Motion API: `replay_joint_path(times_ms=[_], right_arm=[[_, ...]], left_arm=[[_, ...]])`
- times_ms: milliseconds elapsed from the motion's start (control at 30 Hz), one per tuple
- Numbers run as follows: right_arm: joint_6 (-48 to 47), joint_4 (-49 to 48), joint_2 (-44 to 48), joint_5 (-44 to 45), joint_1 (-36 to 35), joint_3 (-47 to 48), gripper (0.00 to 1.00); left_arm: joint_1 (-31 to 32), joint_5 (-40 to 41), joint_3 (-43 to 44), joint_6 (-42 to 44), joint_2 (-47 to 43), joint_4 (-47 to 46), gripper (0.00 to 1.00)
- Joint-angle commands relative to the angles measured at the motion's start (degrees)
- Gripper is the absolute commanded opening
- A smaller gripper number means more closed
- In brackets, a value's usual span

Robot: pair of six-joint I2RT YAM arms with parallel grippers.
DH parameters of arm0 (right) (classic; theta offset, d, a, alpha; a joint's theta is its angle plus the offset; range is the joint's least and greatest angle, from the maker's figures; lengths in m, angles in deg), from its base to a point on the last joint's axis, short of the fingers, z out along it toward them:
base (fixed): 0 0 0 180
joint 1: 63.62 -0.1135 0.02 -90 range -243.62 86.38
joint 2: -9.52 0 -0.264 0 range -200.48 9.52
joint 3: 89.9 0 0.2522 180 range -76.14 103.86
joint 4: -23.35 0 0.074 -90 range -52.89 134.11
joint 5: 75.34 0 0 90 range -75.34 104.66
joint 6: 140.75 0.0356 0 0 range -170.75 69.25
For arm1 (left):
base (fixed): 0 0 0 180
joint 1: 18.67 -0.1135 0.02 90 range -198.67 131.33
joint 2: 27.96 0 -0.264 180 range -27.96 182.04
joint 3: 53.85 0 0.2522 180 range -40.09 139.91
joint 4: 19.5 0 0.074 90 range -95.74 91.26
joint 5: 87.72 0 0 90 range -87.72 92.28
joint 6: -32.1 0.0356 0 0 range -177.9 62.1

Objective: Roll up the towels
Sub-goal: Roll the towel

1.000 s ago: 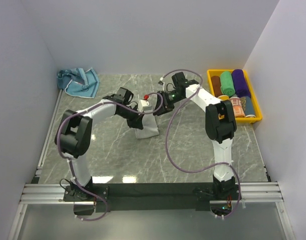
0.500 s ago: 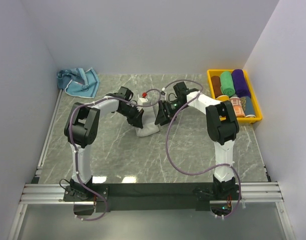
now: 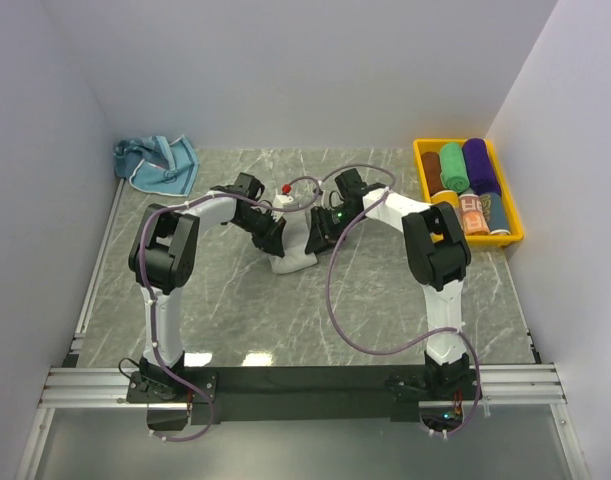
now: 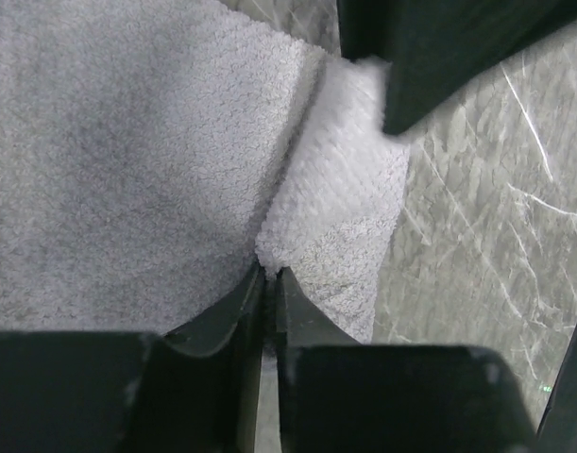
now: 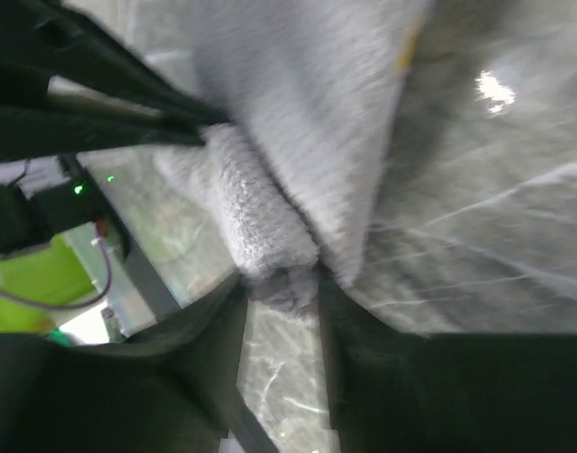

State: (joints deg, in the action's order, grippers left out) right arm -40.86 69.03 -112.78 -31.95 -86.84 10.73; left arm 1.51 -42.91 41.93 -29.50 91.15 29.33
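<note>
Claws (image 4: pixel 271 276) (image 5: pixel 280 281) apparently tight on towel (image 4: pixel 109 160)

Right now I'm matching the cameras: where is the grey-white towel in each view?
Top external: towel at the middle, on the marble table.
Left wrist: fills the left and middle, its edge at the fingers.
Right wrist: upper middle, a fold between the fingers.
Shared landmark: the marble table, seen in all three.

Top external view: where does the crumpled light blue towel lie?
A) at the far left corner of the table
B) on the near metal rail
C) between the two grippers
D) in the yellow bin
A: the light blue towel lies crumpled at the far left corner of the table, well apart from the yellow bin.
</note>
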Motion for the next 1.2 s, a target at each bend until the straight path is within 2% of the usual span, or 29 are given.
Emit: replay_joint_path(times_ms=[0,100,200,367,400,600,733,967,1067,1167], right_arm=[[2.1,0.2,-2.1,4.2,-0.2,3.6,0.34],[2.6,1.9,-4.2,5.0,-0.7,4.8,0.21],[3.0,2.1,-4.8,6.1,-1.0,4.5,0.11],[4.3,2.1,-4.8,7.9,-2.2,4.0,0.08],[4.3,2.1,-4.7,7.8,-2.5,4.0,0.07],[5.4,2.6,-4.7,7.7,-3.8,4.8,0.07],[5.8,3.0,-5.0,7.1,-3.9,4.9,0.07],[6.4,2.4,-4.5,6.8,-3.8,3.4,0.06],[6.6,2.0,-4.8,6.0,-3.8,3.0,0.06],[7.2,1.2,-4.4,4.9,-3.7,2.0,0.05]], left_arm=[[-0.9,-0.3,0.9,1.1,-1.5,1.6,0.15],[-1.8,1.2,-3.4,1.2,-7.5,-2.0,0.27],[-1.9,3.4,-9.7,2.0,-14.5,-6.1,0.31],[-0.2,8.5,-17.1,1.5,-24.1,-11.9,0.41],[0.5,11.5,-18.5,1.9,-25.4,-13.3,0.42],[10.3,22.2,-27.0,6.6,-31.3,-21.7,0.56],[13.6,27.3,-29.8,7.2,-30.5,-25.9,0.57],[16.5,30.3,-30.9,12.6,-25.6,-28.0,0.56],[16.6,30.4,-30.3,13.9,-23.2,-25.3,0.51],[16.6,29.6,-28.8,14.9,-20.9,-20.8,0.37]])
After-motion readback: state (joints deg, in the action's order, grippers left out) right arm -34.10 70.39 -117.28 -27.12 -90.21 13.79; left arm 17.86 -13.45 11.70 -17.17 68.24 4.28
